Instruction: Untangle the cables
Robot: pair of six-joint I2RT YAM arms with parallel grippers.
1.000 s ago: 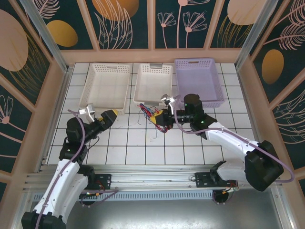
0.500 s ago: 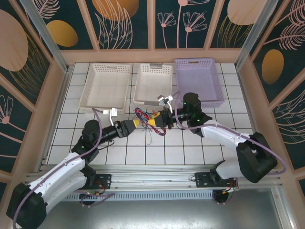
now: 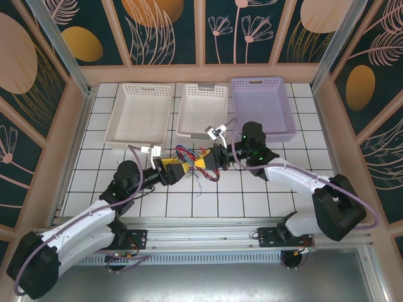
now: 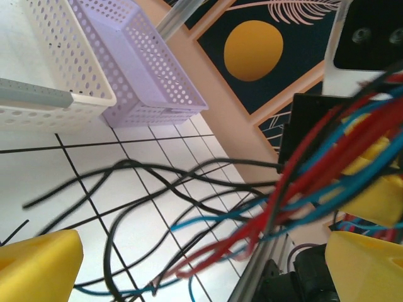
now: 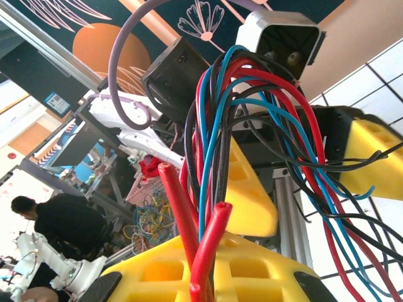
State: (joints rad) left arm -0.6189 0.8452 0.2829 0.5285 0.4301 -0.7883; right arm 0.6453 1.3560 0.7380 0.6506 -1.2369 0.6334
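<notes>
The cables [image 3: 187,153] are a tangle of thin red, blue and black strands held well above the tiles in front of the middle basket. My right gripper [image 3: 205,160] is shut on one end of the bundle. In the right wrist view its yellow fingers [image 5: 157,277] pinch red, blue and black strands [image 5: 217,163] that rise out of them. My left gripper [image 3: 176,170] stands open at the bundle's left side. In the left wrist view the cables [image 4: 252,233] cross the gap of the left gripper [image 4: 201,270], and loose black loops [image 4: 126,189] trail over the tiles.
Three baskets line the back of the table: a white one [image 3: 119,139] at left, a white one [image 3: 189,133] in the middle and a lilac one [image 3: 286,129] at right. Wooden walls [image 3: 77,126] close in both sides.
My left arm has swung from the left side toward the middle, bringing its open gripper up to the cable bundle. The right gripper has kept its hold and risen a little.
</notes>
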